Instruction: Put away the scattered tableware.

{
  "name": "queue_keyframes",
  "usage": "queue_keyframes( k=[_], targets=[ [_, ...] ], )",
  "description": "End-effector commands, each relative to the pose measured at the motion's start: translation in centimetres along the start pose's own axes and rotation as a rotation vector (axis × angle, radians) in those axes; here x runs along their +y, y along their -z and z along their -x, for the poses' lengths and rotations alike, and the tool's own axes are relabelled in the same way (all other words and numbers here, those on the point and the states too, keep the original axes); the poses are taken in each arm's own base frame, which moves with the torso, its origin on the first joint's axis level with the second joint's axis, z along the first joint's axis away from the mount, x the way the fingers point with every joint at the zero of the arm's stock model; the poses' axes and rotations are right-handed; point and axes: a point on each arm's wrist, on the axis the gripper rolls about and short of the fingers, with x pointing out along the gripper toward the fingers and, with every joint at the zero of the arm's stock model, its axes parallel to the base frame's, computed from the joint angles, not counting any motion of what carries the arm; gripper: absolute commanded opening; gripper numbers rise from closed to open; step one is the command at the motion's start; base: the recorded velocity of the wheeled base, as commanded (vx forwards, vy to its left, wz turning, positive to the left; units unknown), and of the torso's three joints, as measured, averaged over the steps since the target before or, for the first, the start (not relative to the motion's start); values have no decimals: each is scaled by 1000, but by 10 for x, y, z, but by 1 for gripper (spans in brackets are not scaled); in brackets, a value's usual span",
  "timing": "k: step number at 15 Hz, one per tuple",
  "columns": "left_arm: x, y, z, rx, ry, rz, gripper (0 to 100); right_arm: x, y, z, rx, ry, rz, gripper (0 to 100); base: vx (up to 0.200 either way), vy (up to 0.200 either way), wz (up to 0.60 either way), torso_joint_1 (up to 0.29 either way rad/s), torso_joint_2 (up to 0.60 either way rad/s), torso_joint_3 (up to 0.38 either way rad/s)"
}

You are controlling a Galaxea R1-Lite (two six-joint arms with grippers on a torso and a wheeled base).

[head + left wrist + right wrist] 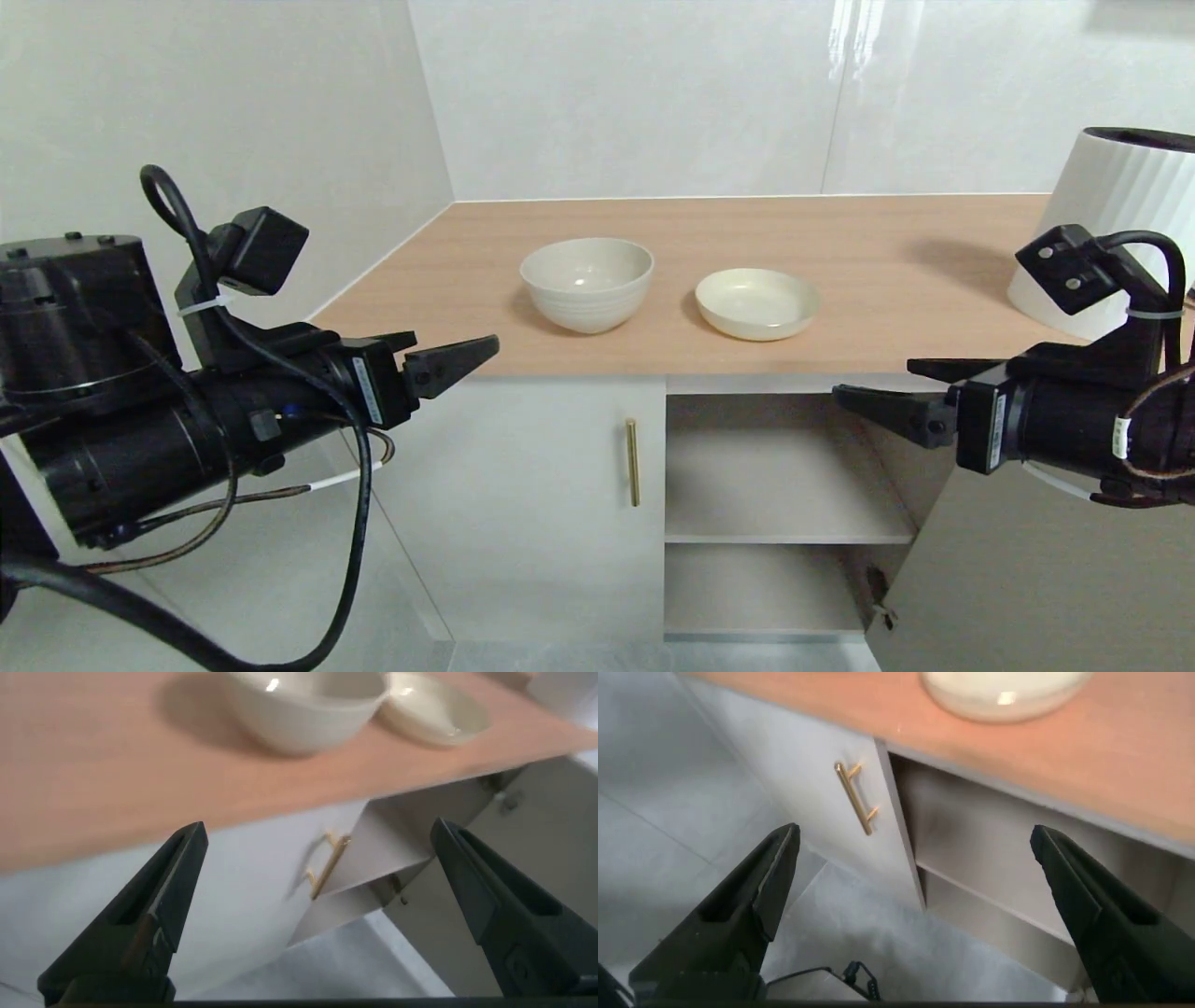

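Nothing is getting stowed yet — the bowl and dish are sitting on the bench above the open cupboard. I'm hovering the left gripper and right gripper out front, jaws spread, empty.

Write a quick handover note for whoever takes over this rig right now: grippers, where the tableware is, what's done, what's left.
Left gripper: open, holding nothing, out in front of the counter, on the closed-door side.
Right gripper: open, holding nothing, in front of the open cabinet compartment.
Things: deep bowl and shallow dish sit side by side, not touching, near the counter's front edge.
Done: the right cabinet door stands open.
Left: both pieces are untouched; each has to go onto a cabinet shelf.
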Motion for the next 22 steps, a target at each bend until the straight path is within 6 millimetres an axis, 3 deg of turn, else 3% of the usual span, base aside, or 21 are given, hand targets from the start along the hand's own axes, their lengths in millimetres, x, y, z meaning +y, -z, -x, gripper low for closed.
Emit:
queue_keyframes(
  k=[1, 11, 14, 16, 18, 19, 20, 22],
  targets=[
    [1, 1, -2, 6, -1, 1, 100, -1, 2, -4, 12, 3, -3, 100, 0, 0, 0, 217, -471, -266],
    [11, 1, -9, 10, -36, 6, 100, -10, 2, -7, 10, 38, 16, 100, 0, 0, 0, 216, -476, -264],
    [25, -12, -25, -15, -79, 2, 100, -24, -11, -39, -24, 94, 16, 100, 0, 0, 0, 46, -100, -56],
    [36, -26, -45, -27, -103, 9, 100, -33, -40, -57, -30, 202, 4, 100, 0, 0, 0, 0, 0, 0],
    [35, -44, -52, 60, -130, 39, 100, -36, -56, -70, 88, 273, -98, 100, 0, 0, 0, 0, 0, 0],
    [34, -47, -52, 87, -145, 53, 100, -37, -56, -73, 107, 281, -141, 100, 0, 0, 0, 0, 0, 0],
    [33, -52, -69, 173, -184, 145, 100, -41, -49, -90, 143, 305, -250, 100, 0, 0, 0, 0, 0, 0],
    [34, -50, -91, 228, -306, 189, 100, -45, -43, -100, 151, 380, -245, 100, 0, 0, 0, 0, 0, 0]
  ],
)
